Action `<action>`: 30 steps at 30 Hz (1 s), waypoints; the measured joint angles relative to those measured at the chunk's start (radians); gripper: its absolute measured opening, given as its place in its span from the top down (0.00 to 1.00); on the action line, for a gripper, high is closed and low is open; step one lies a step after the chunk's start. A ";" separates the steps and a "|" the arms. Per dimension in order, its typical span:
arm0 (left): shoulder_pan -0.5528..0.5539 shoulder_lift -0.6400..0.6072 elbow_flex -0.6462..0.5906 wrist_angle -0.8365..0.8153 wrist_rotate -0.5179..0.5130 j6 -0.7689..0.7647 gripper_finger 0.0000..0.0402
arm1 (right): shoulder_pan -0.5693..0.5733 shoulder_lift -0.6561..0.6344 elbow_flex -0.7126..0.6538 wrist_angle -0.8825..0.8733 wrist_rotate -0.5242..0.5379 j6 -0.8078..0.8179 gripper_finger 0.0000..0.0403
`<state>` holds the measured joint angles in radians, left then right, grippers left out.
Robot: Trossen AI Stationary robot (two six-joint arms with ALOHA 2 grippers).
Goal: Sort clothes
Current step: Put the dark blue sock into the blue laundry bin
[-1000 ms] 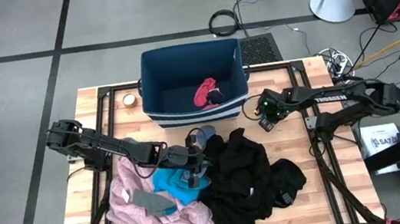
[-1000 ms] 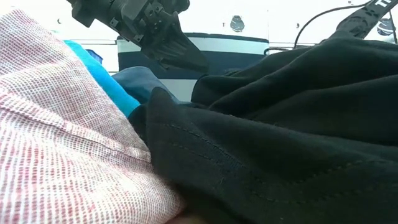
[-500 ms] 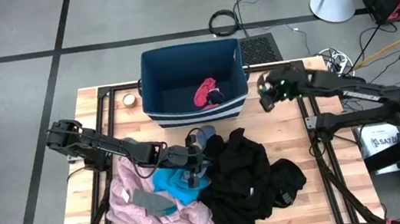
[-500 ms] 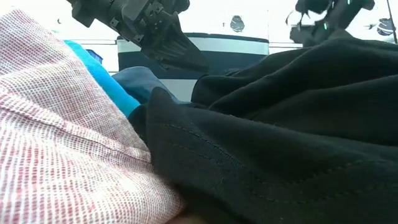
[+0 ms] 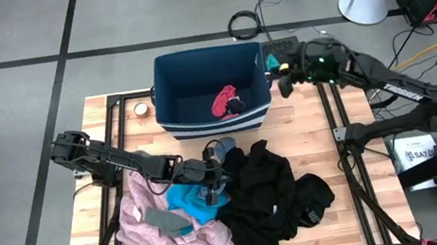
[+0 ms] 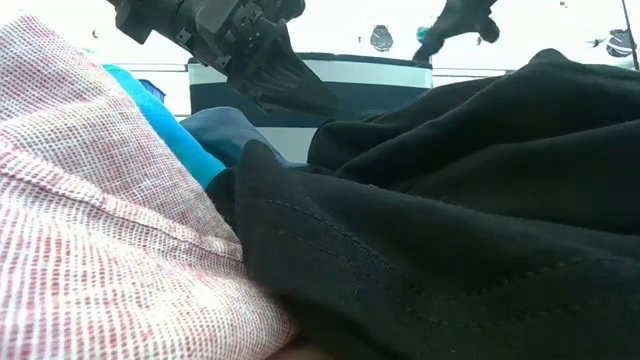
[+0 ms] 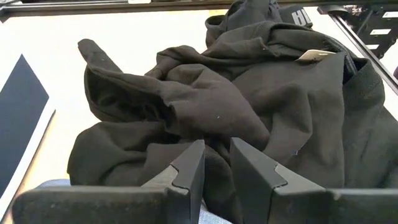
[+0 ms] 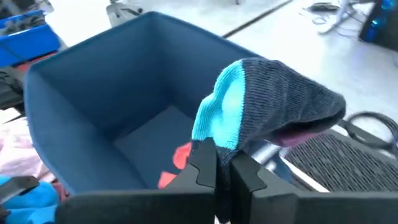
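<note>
Up at the far right corner of the bin, the right claw (image 5: 282,74) is pinching a small dark sock with a bright teal toe (image 8: 261,102), fingers pressed tight on its lower edge so the rest flops over the top. It hangs just beside the rim of the dark blue fabric bin (image 5: 166,95), probably so it can be dropped straight in; a red/maroon piece (image 5: 225,101) already lies on the bin floor.

Nearer, mid-table, the left claw (image 5: 213,188) sits low over the pile with its fingers only a little apart and nothing between them, pointing at the big black garment (image 7: 211,106), which sprawls crumpled to the right. Left of it are the teal piece (image 5: 187,201) and the large pale pink garment (image 5: 178,233) with a grey piece (image 5: 164,220) on top, and a grey-blue piece (image 5: 222,148) pokes out just beyond the claw. My guess is the left arm is parked while the right one does the drop, so most of the table (image 5: 349,215) pile is still unsorted.
</note>
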<state>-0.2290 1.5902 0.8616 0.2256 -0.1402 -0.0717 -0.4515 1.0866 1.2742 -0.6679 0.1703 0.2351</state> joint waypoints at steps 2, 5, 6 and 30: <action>0.000 0.000 0.000 0.000 0.000 0.002 0.78 | 0.009 0.048 0.015 0.030 -0.028 -0.015 1.00; 0.000 0.000 0.000 0.000 0.000 0.004 0.78 | 0.027 0.122 0.025 0.083 -0.055 -0.026 1.00; 0.000 0.000 0.000 0.001 0.000 0.005 0.78 | 0.033 0.147 0.025 0.101 -0.066 -0.034 1.00; 0.000 0.000 0.000 -0.007 -0.001 0.007 0.78 | 0.068 0.406 0.025 0.272 -0.118 -0.069 0.93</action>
<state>-0.2287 1.5902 0.8616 0.2189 -0.1412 -0.0647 -0.3832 1.4921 1.2995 -0.3958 0.0521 0.1662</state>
